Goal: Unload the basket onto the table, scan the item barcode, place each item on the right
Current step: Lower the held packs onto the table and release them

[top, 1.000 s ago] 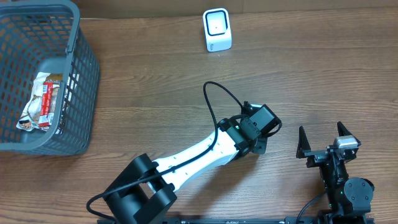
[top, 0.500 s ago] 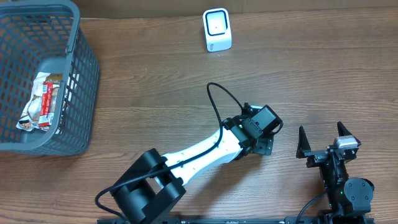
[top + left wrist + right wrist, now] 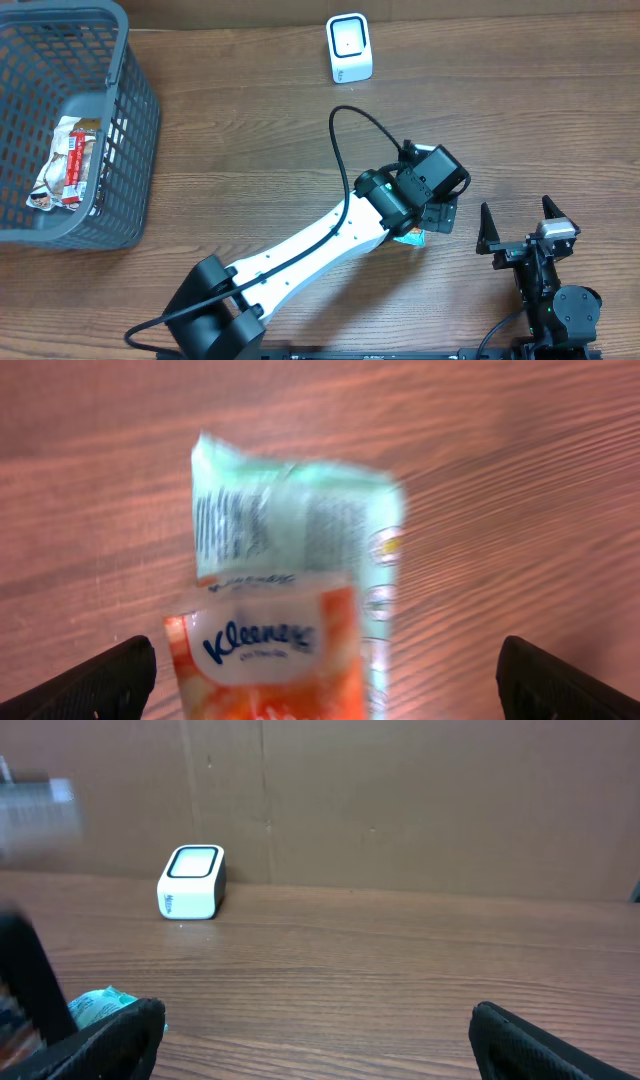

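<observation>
A Kleenex tissue packet (image 3: 290, 590) is seen lying flat on the wooden table (image 3: 250, 130), barcode panel upward, directly beneath the left gripper (image 3: 325, 675), whose jaws are spread wide and clear of it. The right gripper (image 3: 520, 222) is held open nearby, seemingly for a pickup; the scanner (image 3: 350, 48) is set well apart.

Wooden table (image 3: 250, 130): basket (image 3: 138, 120), scanner (image 3: 350, 48), tissue pack (image 3: 285, 560)

The tissue pack (image 3: 285, 575) is blurred, its lower end cut off.
</observation>
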